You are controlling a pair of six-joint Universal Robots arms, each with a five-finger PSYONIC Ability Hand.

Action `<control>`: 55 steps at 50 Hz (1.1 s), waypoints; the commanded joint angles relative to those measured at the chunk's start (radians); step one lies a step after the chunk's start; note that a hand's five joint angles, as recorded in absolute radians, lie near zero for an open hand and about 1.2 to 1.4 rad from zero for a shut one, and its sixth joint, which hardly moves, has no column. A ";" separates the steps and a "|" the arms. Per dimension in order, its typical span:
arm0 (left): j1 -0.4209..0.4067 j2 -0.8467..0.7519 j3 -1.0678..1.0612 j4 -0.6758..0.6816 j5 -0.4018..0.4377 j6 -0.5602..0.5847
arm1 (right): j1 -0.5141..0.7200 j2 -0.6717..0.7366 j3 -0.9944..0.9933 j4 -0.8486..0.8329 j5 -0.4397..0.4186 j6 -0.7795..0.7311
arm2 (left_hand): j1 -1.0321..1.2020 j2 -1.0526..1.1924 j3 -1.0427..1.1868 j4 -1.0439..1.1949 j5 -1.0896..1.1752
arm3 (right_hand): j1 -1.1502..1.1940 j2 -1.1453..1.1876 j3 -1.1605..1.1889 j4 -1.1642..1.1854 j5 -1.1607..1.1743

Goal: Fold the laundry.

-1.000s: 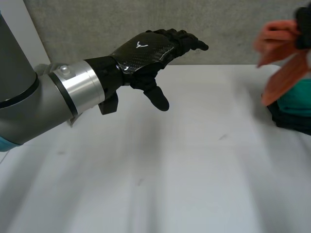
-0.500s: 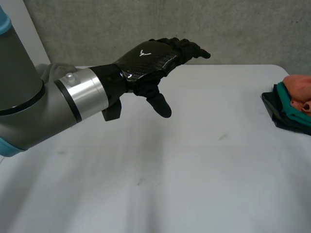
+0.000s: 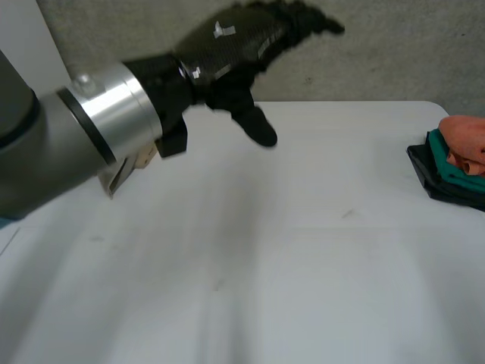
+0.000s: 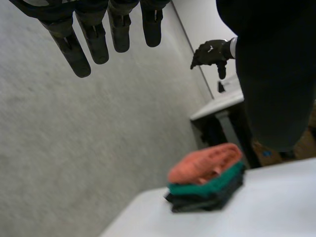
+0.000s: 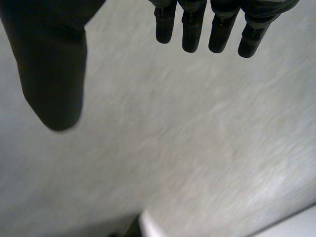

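A stack of folded laundry sits at the right edge of the white table [image 3: 303, 265]: an orange piece [image 3: 464, 140] on top, a teal one [image 3: 447, 168] under it, and black cloth [image 3: 433, 182] at the bottom. The left wrist view shows the same stack [image 4: 205, 177] far beyond my left hand's fingertips. My left hand [image 3: 227, 45] is raised high over the table's back left, open, fingers [image 4: 94, 34] straight, thumb apart, holding nothing. My right hand [image 5: 190, 29] is open with straight fingers and holds nothing. It hangs in the air beyond the stack [image 4: 210, 52].
A grey wall [image 3: 394, 53] runs behind the table. The stack lies close to the table's right rim. Another desk [image 4: 222, 101] stands beyond it. My left forearm [image 3: 83, 144] reaches across the table's back left.
My right hand held the orange piece above the stack; that piece now lies folded on top, and the hand has opened and drawn away. My left hand has risen.
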 commanded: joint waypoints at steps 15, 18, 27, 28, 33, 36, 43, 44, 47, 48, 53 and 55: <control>0.535 -0.287 0.190 0.108 -0.348 0.125 | 0.733 -0.099 0.576 -0.281 -0.137 0.187 | 0.028 0.018 0.012 0.020 0.024 | -0.076 -0.057 -0.035 -0.033 -0.249; 0.590 -0.434 0.219 0.114 -0.342 0.279 | 0.770 -0.059 0.670 -0.276 -0.125 0.172 | 0.013 0.003 -0.003 0.005 0.010 | -0.076 -0.057 -0.035 -0.033 -0.249; 0.612 -0.809 0.399 0.257 -0.307 0.475 | 0.792 -0.003 0.865 -0.293 -0.086 0.141 | 0.005 -0.005 -0.012 -0.004 0.001 | -0.076 -0.057 -0.035 -0.033 -0.249; 0.612 -0.855 0.426 0.287 -0.273 0.475 | 0.790 0.000 0.889 -0.302 -0.086 0.143 | 0.008 -0.002 -0.009 -0.001 0.004 | -0.076 -0.057 -0.035 -0.033 -0.249; 0.607 -0.979 0.520 0.378 -0.190 0.471 | 0.790 0.001 0.939 -0.329 -0.085 0.141 | 0.104 0.094 0.087 0.095 0.100 | -0.076 -0.057 -0.035 -0.033 -0.249; 0.596 -1.021 0.579 0.416 -0.185 0.471 | 0.788 0.000 0.954 -0.332 -0.083 0.140 | 1.000 0.990 0.984 0.992 0.996 | -0.076 -0.057 -0.035 -0.033 -0.249; 0.538 -0.905 0.535 0.463 -0.312 0.440 | 0.750 -0.010 0.972 -0.332 -0.082 0.141 | 1.205 1.195 1.189 1.197 1.201 | -0.076 -0.057 -0.035 -0.033 -0.249; 0.521 -0.822 0.488 0.470 -0.346 0.407 | 0.747 -0.010 0.974 -0.332 -0.082 0.140 | 1.205 1.195 1.189 1.197 1.201 | -0.076 -0.057 -0.035 -0.033 -0.249; 0.498 -0.696 0.391 0.479 -0.359 0.328 | 0.739 -0.016 0.973 -0.333 -0.080 0.141 | 1.205 1.195 1.189 1.197 1.201 | -0.076 -0.057 -0.035 -0.033 -0.249; 0.478 -0.610 0.329 0.492 -0.357 0.261 | 0.738 -0.017 0.971 -0.333 -0.080 0.143 | 1.205 1.195 1.189 1.197 1.201 | -0.076 -0.057 -0.035 -0.033 -0.249; 0.383 -0.334 0.137 0.532 -0.356 0.051 | 0.732 -0.049 0.965 -0.332 -0.077 0.149 | 1.205 1.195 1.189 1.197 1.201 | -0.076 -0.057 -0.035 -0.033 -0.249; 0.339 -0.213 0.050 0.551 -0.357 -0.026 | 0.723 -0.069 0.965 -0.332 -0.068 0.154 | 1.205 1.195 1.189 1.197 1.201 | -0.076 -0.057 -0.035 -0.033 -0.249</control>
